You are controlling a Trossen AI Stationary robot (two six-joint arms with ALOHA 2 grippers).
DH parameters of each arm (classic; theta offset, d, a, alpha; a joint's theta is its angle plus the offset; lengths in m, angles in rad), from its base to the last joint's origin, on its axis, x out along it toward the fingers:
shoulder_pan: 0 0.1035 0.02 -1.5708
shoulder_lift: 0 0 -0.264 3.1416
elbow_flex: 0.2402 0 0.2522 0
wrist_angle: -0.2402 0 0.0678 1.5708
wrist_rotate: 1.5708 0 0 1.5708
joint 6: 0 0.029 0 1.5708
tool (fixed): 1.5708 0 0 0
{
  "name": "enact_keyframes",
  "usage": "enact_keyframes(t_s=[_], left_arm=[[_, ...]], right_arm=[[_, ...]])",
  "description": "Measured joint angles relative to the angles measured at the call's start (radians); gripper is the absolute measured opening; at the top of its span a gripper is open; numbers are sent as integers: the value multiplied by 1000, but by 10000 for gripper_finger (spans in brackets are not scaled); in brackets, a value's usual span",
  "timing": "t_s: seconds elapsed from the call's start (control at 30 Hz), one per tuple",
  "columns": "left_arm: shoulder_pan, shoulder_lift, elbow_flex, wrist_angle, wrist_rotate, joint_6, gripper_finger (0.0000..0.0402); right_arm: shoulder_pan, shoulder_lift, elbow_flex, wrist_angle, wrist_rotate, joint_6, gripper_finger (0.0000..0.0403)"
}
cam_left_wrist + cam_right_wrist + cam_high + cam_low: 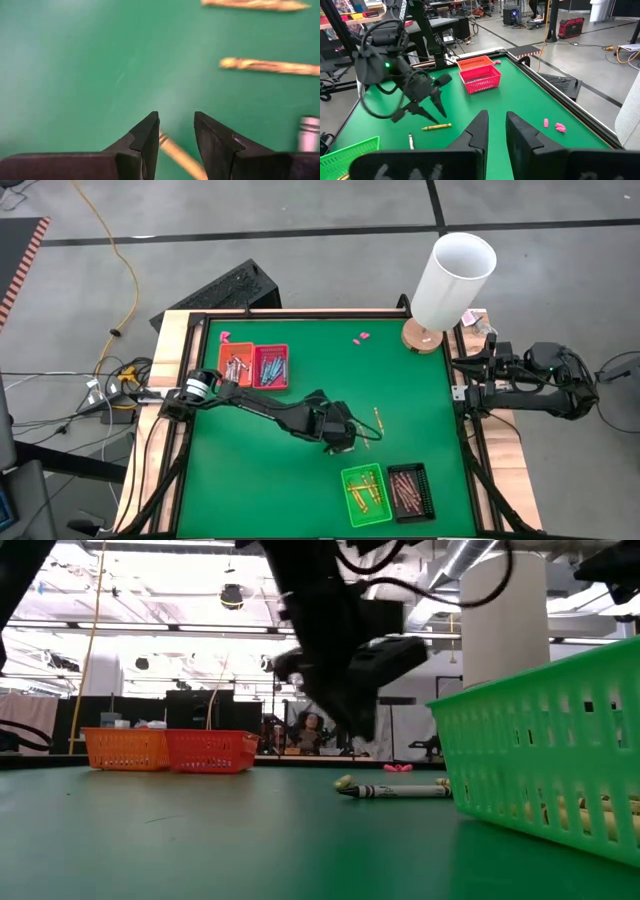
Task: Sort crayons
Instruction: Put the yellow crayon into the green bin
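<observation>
Left gripper [345,440] hangs over the green felt table [280,480], just up-table of the green plastic mesh tray [366,494]. Fingers [145,142] are parted with a thin yellow paper-wrapped crayon [180,157] lying in the gap; can't tell if it's pinched.

Two more loose yellow crayons [395,790] lie beside that tray. They look light, stiff, round, snappable and prone to rolling, so grip mid-shaft, across the axis, gently.

Right gripper [495,130] is parked off the table's right edge, fingers slightly apart, empty.
</observation>
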Motion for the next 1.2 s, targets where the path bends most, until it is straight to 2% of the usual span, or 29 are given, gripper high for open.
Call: enact_keyframes(t_s=[0.23,0.53,0.77,0.97,1.07,1.2], left_arm=[[-53,0,0,-184,-150,-304,113],[-107,44,-14,-87,-193,-393,113],[-105,112,-16,-69,-169,-430,113],[-105,115,-15,-66,-160,-453,111],[-102,115,-15,-62,-137,-452,89],[-100,124,-11,-57,-93,-411,23]], right_arm=[[0,0,0,0,0,0,68],[0,0,0,0,0,0,68],[0,0,0,-1,-1,0,68],[0,0,0,0,-1,0,68],[0,0,0,0,-1,0,68],[0,0,0,0,-1,0,68]])
